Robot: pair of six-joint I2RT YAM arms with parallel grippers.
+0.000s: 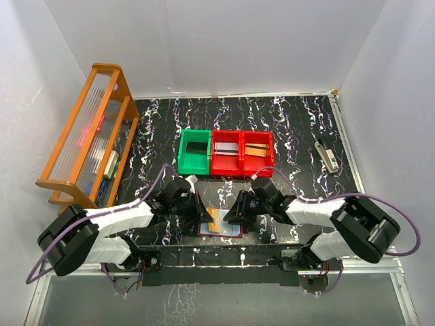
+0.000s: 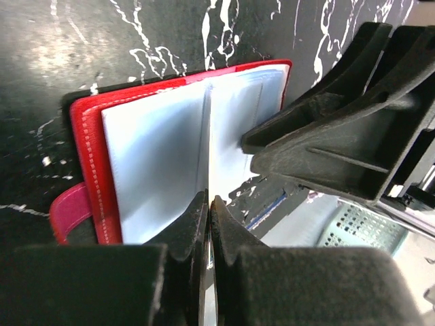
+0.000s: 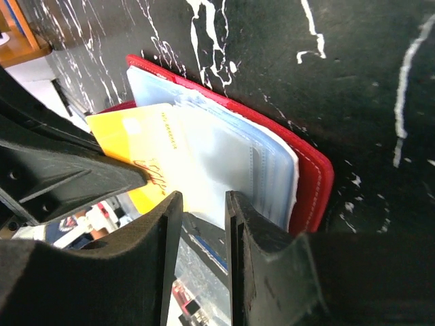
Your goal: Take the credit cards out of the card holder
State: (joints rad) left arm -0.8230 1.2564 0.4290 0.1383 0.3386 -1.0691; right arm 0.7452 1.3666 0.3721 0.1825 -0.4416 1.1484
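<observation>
The card holder point(image 1: 204, 233) lies open near the table's front edge, between both arms. It is dark red point(image 2: 88, 149) with pale clear sleeves point(image 3: 224, 146). A yellow credit card point(image 3: 126, 136) sticks out of the sleeves on the left side point(image 1: 216, 219). My left gripper point(image 2: 209, 198) is shut on this card, which the left wrist view shows edge-on between the fingers. My right gripper point(image 3: 202, 197) is open, its tips resting at the edge of the right-hand sleeves. In the top view, the left gripper point(image 1: 205, 217) and the right gripper point(image 1: 233, 216) flank the holder.
A green bin point(image 1: 194, 151) and two red bins point(image 1: 226, 153) point(image 1: 258, 151) stand in a row mid-table. A wooden rack point(image 1: 88, 136) fills the left side. A small grey device point(image 1: 327, 155) lies at the right. The table's front edge is just below the holder.
</observation>
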